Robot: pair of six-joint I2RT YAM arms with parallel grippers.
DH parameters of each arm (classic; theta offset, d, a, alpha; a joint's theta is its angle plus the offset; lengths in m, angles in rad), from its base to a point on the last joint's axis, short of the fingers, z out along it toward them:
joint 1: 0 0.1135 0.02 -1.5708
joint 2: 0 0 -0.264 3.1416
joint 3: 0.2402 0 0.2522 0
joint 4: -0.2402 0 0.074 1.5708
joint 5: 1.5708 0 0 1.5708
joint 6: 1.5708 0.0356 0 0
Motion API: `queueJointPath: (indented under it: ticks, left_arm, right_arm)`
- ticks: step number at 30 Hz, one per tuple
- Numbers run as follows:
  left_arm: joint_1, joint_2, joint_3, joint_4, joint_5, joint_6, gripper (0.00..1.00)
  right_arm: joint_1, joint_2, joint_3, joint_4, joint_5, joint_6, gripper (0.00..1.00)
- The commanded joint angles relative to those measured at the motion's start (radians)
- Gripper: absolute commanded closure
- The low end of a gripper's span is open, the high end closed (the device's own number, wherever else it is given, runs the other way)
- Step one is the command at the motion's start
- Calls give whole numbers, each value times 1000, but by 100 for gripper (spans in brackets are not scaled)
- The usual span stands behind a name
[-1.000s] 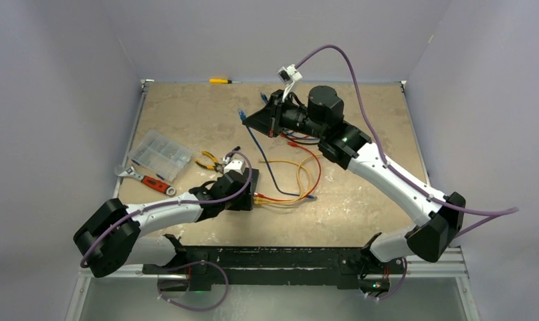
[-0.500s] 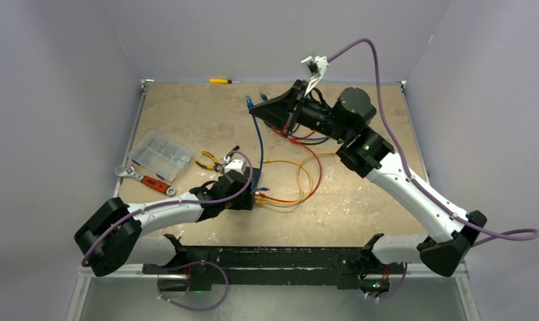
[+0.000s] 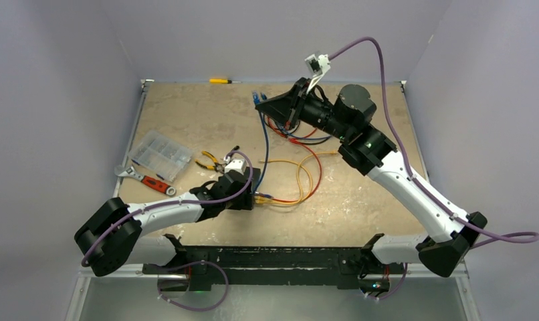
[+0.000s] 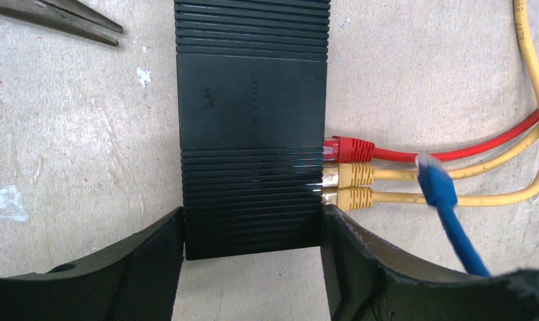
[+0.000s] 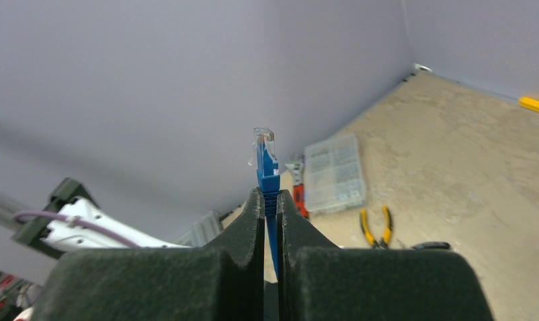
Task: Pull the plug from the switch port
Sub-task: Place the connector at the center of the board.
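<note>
The switch (image 4: 253, 134) is a flat black ribbed box lying on the table. My left gripper (image 4: 252, 227) clamps its near end, one jaw against each long side. A red plug (image 4: 347, 148) and two yellow plugs (image 4: 350, 175) sit in its ports. A loose blue plug (image 4: 435, 184) hangs free just beside them. My right gripper (image 5: 271, 197) is shut on another blue plug (image 5: 265, 160), whose clear tip sticks out past the fingertips. That gripper (image 3: 267, 105) is raised over the back of the table, with the blue cable trailing down toward the switch (image 3: 248, 182).
A clear compartment box (image 3: 160, 155), a red-handled wrench (image 3: 146, 179) and yellow pliers (image 3: 210, 162) lie left of the switch. A yellow screwdriver (image 3: 220, 81) rests by the back wall. Red, yellow and blue cables (image 3: 300, 177) loop across the middle.
My right arm has lifted and swung back and to the right with the blue plug, pulling its cable up. The left arm and switch have not moved.
</note>
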State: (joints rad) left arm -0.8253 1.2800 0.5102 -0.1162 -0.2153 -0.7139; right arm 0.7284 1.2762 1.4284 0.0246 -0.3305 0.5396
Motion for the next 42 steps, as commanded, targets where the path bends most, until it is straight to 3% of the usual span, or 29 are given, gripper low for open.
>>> queueJointPath:
  ticks: [1,15,26,34,42]
  left_arm:
    - [-2,43,-54,-73,50,-10,100]
    - [-3,34,-51,-102,39,-11,100]
    - [-10,-15,-77,-123,34,-31,100]
    - [-11,-23,-90,-124,40,-43,100]
    - [-12,-67,-109,-132,37,-56,100]
  right_arm:
    - [-83,22,51,-64,-2,-34,100]
    - [-292,-17,99,-134,-57,-71,100]
    - [-335,0,182,-190,40,-129,100]
    - [-368,98,290,-252,116,-182,100]
    - [-446,221,405,-298,92,-204,100]
